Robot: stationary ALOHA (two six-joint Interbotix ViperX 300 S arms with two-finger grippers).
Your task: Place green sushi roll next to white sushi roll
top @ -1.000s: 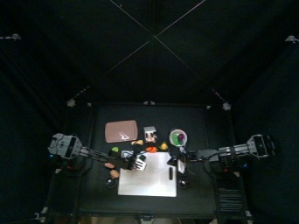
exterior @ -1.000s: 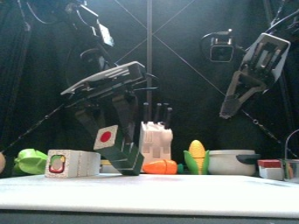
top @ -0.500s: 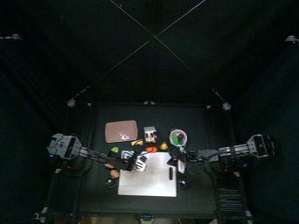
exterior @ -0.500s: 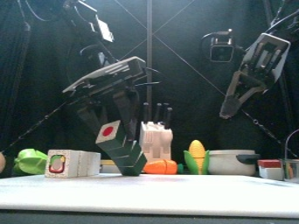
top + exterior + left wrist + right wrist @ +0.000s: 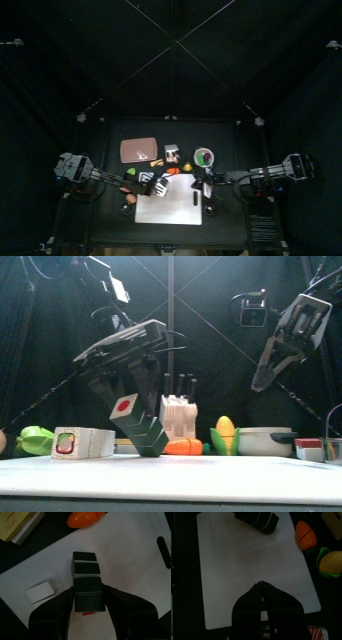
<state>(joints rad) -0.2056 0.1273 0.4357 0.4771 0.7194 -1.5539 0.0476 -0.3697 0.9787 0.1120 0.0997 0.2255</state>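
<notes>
My left gripper (image 5: 90, 609) clamps one dark block-shaped sushi roll (image 5: 87, 582) at frame centre; one white roll (image 5: 41, 593) lies lower left; my right gripper (image 5: 264, 592) is closed, empty.

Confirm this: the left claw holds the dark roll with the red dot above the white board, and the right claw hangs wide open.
Not quite. The right claw is shut, not wide open: the right wrist view shows its jaws pressed together. The rest stands: the left claw holds the dark roll above the white board.
</notes>
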